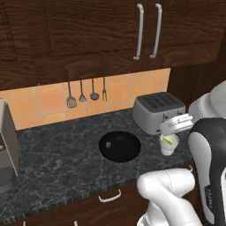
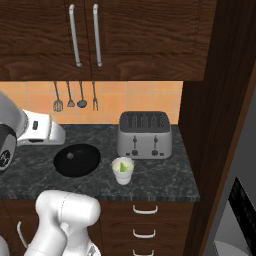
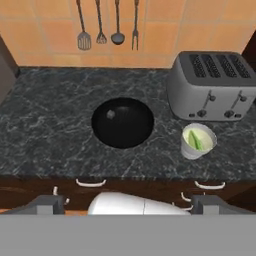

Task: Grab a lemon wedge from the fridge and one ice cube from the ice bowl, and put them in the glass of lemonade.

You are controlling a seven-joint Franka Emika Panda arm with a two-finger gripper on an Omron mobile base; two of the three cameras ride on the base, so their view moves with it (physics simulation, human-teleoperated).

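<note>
Jaws spread wide, empty — dark marble counter point(image 3: 45, 130), ice bowl point(image 3: 122, 122), toaster point(image 3: 212, 85), orange tile backsplash point(image 3: 55, 50).

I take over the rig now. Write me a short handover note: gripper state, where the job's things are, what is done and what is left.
Gripper: open and empty, held back from the counter's front edge.
Glass of lemonade: upright on the counter, just in front of the toaster, to the right of the ice bowl.
Lemon wedge: already inside the glass.
Ice bowl: on the counter, left of the glass, apart from it; a small pale speck inside may be an ice cube, too small to be sure.
Done: the lemon step.
Left: pick one ice cube from the bowl and drop it into the glass.
</note>
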